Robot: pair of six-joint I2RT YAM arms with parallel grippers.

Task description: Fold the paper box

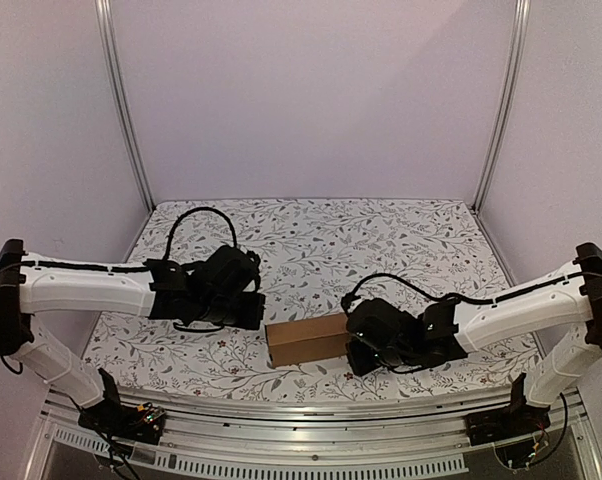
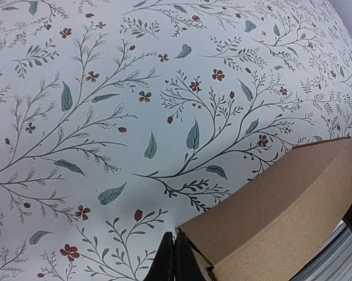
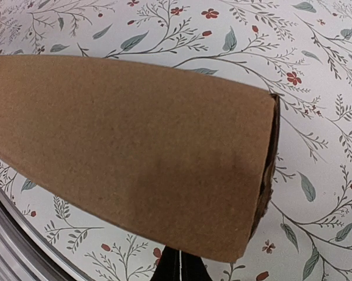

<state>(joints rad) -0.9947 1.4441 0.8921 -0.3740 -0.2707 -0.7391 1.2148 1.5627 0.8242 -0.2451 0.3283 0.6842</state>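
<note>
The paper box (image 1: 306, 339) is a small oblong brown carton lying on the flowered cloth near the front edge, between the two arms. In the left wrist view the paper box (image 2: 275, 216) fills the lower right, and my left gripper (image 2: 176, 253) is shut with its black tips right at the carton's near corner, holding nothing. In the right wrist view the paper box (image 3: 129, 146) covers most of the picture, its right end (image 3: 271, 170) slightly agape. My right gripper (image 3: 179, 266) is shut just below the carton's lower edge, its tips partly hidden behind it.
The flowered cloth (image 1: 381, 240) covers the table. A metal rail (image 1: 311, 410) runs along the front edge just below the carton. White enclosure walls and metal posts (image 1: 126, 110) stand at the back and sides.
</note>
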